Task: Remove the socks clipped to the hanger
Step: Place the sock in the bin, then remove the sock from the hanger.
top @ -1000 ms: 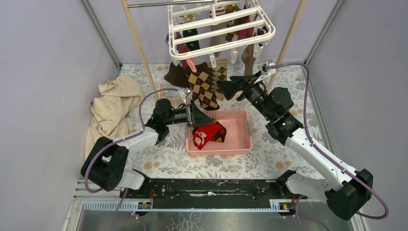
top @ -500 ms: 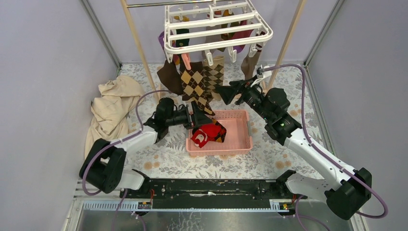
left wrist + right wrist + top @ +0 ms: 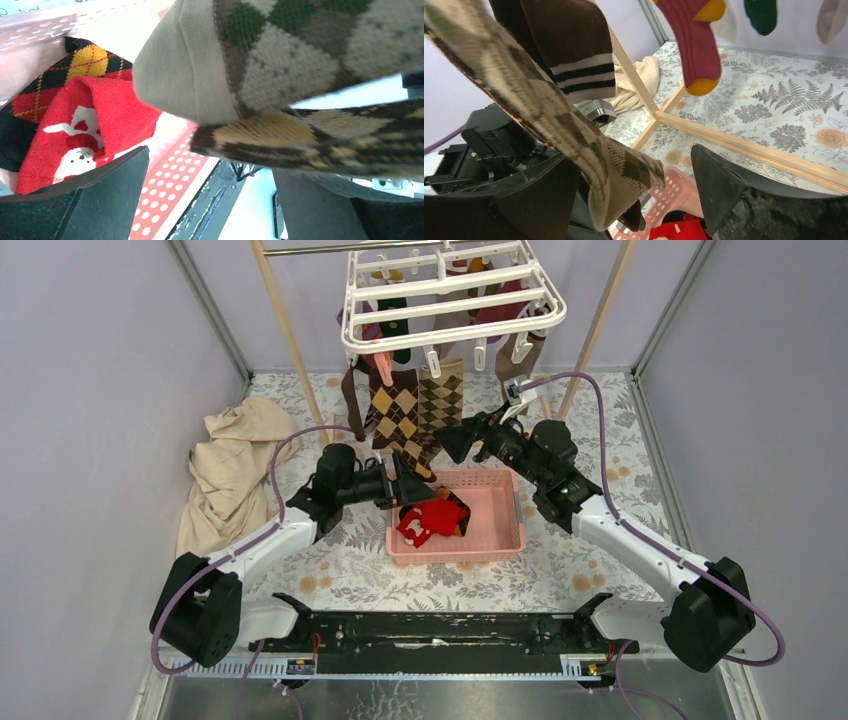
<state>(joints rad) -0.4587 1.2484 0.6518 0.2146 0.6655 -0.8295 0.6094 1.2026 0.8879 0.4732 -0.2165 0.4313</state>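
Floral-patterned bench [image 3: 620, 490] lies below a white hanger [image 3: 450, 310] whose soft, limp argyle socks [image 3: 395, 415] dangle from clips, left claw [image 3: 408, 483] and right claw [image 3: 452, 443] gaping wide at their toes, probably the best spot to pinch.

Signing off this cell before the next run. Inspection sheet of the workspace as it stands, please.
Surface: floral-print cover, flat; no spills seen.
Job's things: white hanger at the far side with many socks clipped, among them a brown-yellow argyle sock and a beige-green argyle sock; a red sock lies in the pink basket.
Clutter: beige cloth heaped at the left.
Grippers: left gripper open, both argyle toes just ahead of it; right gripper open, beige-green toe between its fingers.
Cables: purple cable arcs over the right wrist, near hanging socks.
Surroundings: wooden pole frame, plain walls.
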